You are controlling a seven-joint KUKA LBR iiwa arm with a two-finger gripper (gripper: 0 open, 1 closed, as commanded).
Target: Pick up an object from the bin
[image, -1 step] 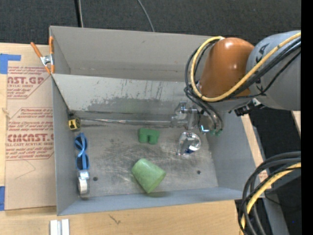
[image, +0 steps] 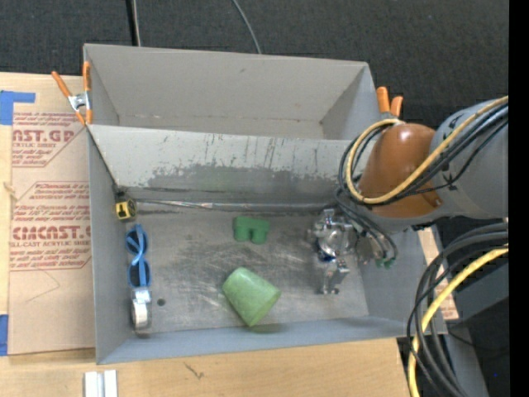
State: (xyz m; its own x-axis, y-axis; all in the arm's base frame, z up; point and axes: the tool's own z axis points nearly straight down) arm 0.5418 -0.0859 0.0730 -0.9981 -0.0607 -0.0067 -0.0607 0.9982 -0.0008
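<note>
The gripper (image: 332,281) is hanging low over bare grey floor in the right part of the bin (image: 207,151), and whether it is open or closed I cannot tell. Nearest to it, off to its left, a small green block (image: 250,229) is lying by the foot of the back slope, its long axis running across the view. Toward the front wall a pale green cylinder (image: 250,297) is lying on its side, its axis slanting from upper left to lower right. Well apart, a blue looped tool (image: 136,255) is lying lengthwise along the left wall, a silver piece (image: 141,313) sitting at its front end.
</note>
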